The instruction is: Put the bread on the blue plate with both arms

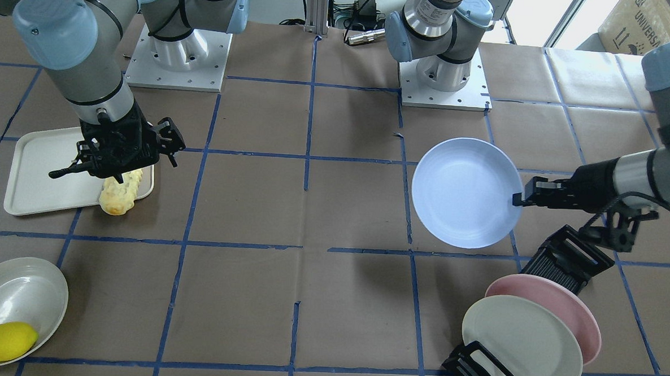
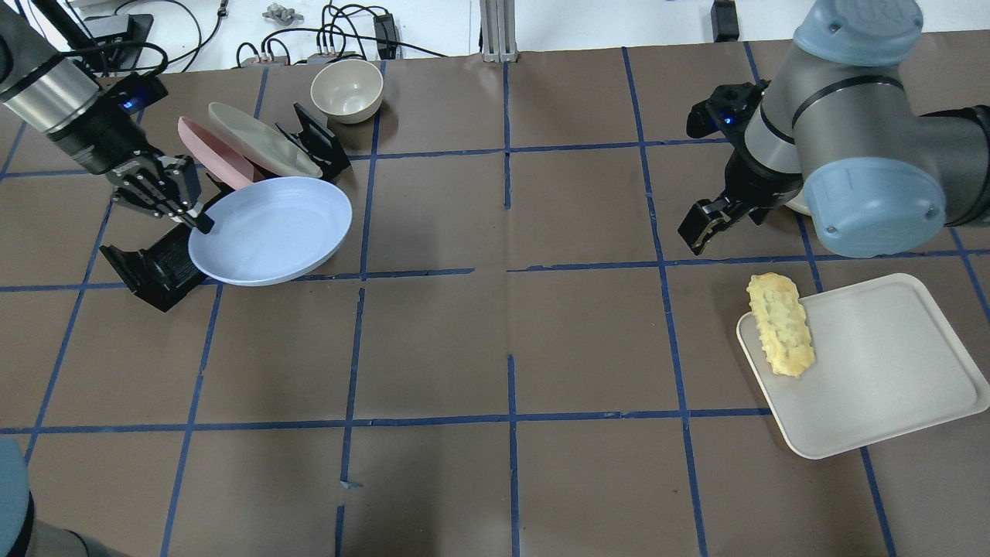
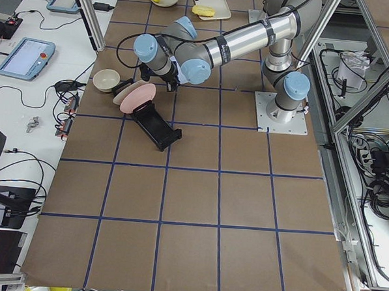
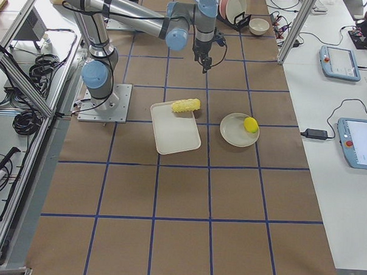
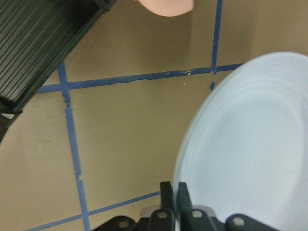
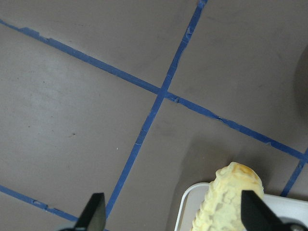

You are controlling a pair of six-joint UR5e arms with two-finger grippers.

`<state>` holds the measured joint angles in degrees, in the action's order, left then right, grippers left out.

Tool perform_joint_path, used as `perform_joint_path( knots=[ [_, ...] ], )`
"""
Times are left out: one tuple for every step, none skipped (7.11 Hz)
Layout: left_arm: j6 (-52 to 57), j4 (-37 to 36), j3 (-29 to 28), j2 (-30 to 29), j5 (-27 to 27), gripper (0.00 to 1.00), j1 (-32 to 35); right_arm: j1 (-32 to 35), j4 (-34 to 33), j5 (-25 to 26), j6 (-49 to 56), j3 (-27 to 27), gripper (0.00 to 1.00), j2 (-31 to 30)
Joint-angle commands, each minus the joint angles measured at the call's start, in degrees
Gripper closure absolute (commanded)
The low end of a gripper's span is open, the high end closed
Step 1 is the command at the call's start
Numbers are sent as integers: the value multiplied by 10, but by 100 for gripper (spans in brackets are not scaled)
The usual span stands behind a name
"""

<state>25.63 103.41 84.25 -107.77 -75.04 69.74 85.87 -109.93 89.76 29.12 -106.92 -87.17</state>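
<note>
The bread (image 2: 780,325) lies on one corner of a cream tray (image 2: 882,363), one end sticking out past the rim; it also shows in the front view (image 1: 121,193). My right gripper (image 1: 118,159) is open and empty, hovering well above the bread. In the right wrist view its fingertips (image 6: 96,211) spread wide, with the bread (image 6: 231,202) below between them. My left gripper (image 2: 197,220) is shut on the rim of the blue plate (image 2: 271,228) and holds it tilted above the table. The wrist view shows the jaws pinching the plate's rim (image 5: 250,144).
A black dish rack (image 2: 155,267) by the left arm holds a pink plate (image 2: 213,155) and a cream plate (image 2: 263,139). A beige bowl (image 2: 346,90) stands behind it. A white bowl (image 1: 16,293) with a lemon (image 1: 6,341) sits near the tray.
</note>
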Motion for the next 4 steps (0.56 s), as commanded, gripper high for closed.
perform_joint_path(
  knots=[
    [-71,-34,11,-16,45,92,79,0,2,1,0,-1,0,5],
    [-112,-59,15,-24,57,93,110,0,1,1,0,-1,0,4],
    [-161,-119,34,-28,63,93,149,0,-1,0,1,-1,0,5],
    [-199,-202,59,-28,73,92,188,0,-1,0,1,-1,0,7]
  ],
)
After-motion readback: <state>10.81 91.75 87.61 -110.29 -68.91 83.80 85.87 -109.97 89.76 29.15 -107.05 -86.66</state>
